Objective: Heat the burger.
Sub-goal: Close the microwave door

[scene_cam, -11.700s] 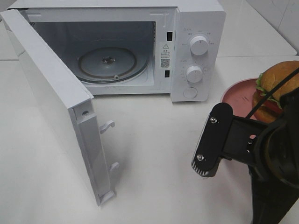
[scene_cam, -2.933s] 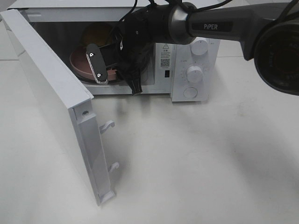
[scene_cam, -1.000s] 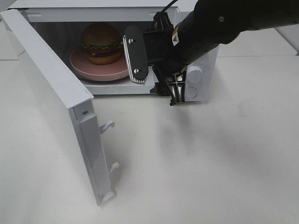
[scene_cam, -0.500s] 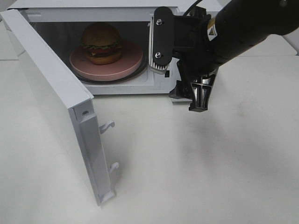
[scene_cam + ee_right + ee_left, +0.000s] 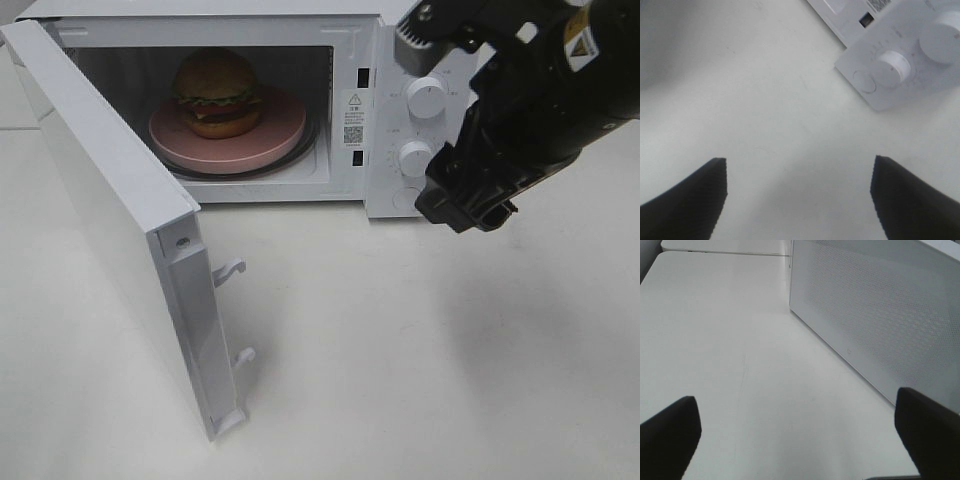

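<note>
Now the right arm has backed out of the microwave (image 5: 250, 10): half a second ago its pincer was level with the cavity mouth, and at this moment the arm hangs off to the right, in front of the control panel. In the wrist view the right gripper (image 5: 797, 165) shows its two dark fingers spread wide over the bare table (image 5: 400, 350) with nothing between them, so it has let go of its load. The burger (image 5: 216, 90) sits upright on the pink plate (image 5: 270, 135), towards the plate's back left, and the plate lies on the floor of the cavity, well inside. That suggests the loading step is done and what remains is to swing the door (image 5: 110, 210) shut and set the heat. The door stands wide open on the left, its latch hooks pointing out over the table. The left gripper (image 5: 795, 400) is also spread wide and empty, looking along the door's perforated outer face, which probably puts it well placed for the push. The upper knob (image 5: 427, 97) and lower knob (image 5: 415, 158) are partly crowded by the right arm.
</note>
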